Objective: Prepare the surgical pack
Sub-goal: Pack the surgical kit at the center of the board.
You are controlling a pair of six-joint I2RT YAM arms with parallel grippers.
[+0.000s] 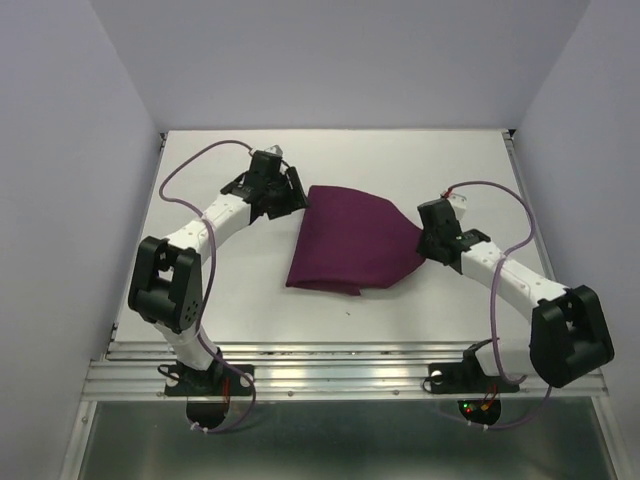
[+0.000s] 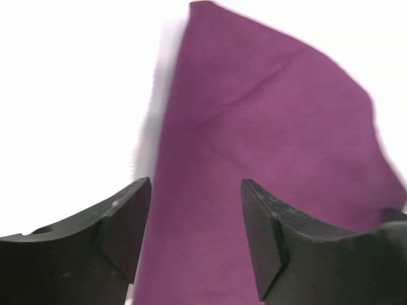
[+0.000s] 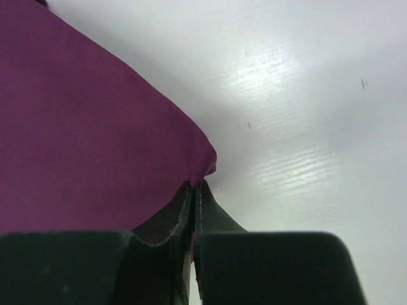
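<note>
Tabletop [image 1: 250, 300] drape [image 1: 350, 240] is pinched by right jaws (left jaws gaping).

Purple drape [image 1: 352, 240] — deep-purple cloth, folded into a rough four-sided bundle, lying flat near the centre of the white table [image 1: 230, 300]. Its 9 o'clock edge is fairly straight. The 3 o'clock corner is drawn out to a point — soft creases cross the top.

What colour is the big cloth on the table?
Deep purple all over, with no pattern. The cloth shows best in the top view.
</note>
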